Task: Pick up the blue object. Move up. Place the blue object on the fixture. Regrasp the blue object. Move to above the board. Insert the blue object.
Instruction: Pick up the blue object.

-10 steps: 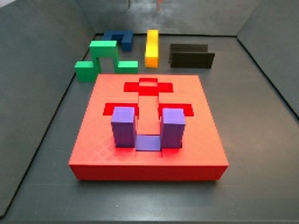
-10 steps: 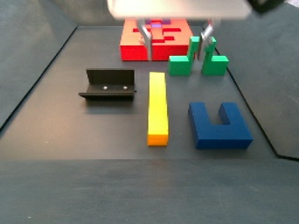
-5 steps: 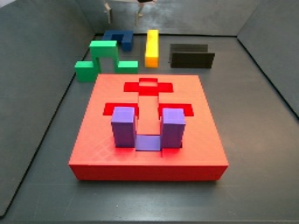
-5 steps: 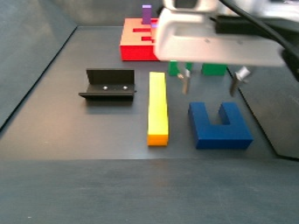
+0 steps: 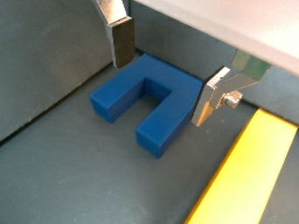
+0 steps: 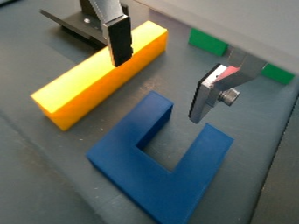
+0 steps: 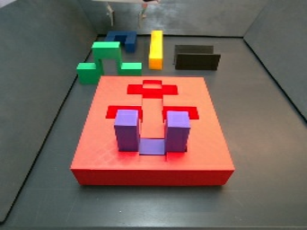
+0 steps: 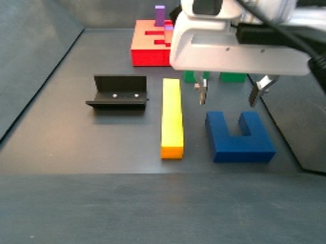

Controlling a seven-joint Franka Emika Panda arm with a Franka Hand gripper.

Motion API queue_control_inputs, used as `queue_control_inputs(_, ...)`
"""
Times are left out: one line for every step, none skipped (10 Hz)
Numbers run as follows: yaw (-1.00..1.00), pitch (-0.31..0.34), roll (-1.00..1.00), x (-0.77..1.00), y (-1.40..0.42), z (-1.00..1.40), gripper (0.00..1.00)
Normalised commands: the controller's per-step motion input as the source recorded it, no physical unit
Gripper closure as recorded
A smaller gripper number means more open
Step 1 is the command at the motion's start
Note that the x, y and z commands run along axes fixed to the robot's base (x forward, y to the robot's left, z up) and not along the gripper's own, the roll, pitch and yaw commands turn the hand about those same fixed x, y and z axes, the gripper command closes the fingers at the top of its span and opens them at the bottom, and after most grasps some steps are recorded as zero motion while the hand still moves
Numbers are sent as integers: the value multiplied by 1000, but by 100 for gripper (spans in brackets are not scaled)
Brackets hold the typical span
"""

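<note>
The blue object (image 8: 238, 136) is a dark blue U-shaped block lying flat on the floor beside a yellow bar (image 8: 171, 116). It also shows in both wrist views (image 5: 146, 101) (image 6: 163, 157) and at the back in a side view (image 7: 114, 42). My gripper (image 8: 231, 92) hangs open and empty just above the blue object, its fingers (image 5: 121, 39) apart over the block and not touching it. The black fixture (image 8: 117, 93) stands on the far side of the yellow bar. The red board (image 7: 150, 126) carries a purple U-shaped block (image 7: 150, 130) in one recess.
A green U-shaped block (image 7: 106, 61) stands between the board and the blue object, partly hidden behind my gripper in a side view. The yellow bar (image 6: 100, 74) lies close beside the blue object. Dark walls (image 7: 270, 54) enclose the floor.
My gripper has come from near the board to above the blue object and dropped toward it. In the last half second it has barely moved. No piece has shifted.
</note>
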Motion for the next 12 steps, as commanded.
queue_control_inputs(0,0,191,0,-129,-469,0)
queue_control_inputs(46,0,179,0,-17,-466,0)
queue_control_inputs(100,-4,146,0,0,-426,0)
queue_control_inputs(137,-4,116,0,0,-331,0)
queue_control_inputs(174,-4,60,0,0,-251,0)
queue_control_inputs(189,-17,10,0,0,-194,0)
queue_control_inputs(189,-24,0,0,0,-186,0)
queue_control_inputs(174,-26,0,17,0,-177,0)
queue_control_inputs(137,-4,0,34,0,-97,0)
queue_control_inputs(103,0,26,131,-60,0,0)
queue_control_inputs(63,51,50,580,-100,0,0)
queue_control_inputs(60,16,51,560,0,-34,0)
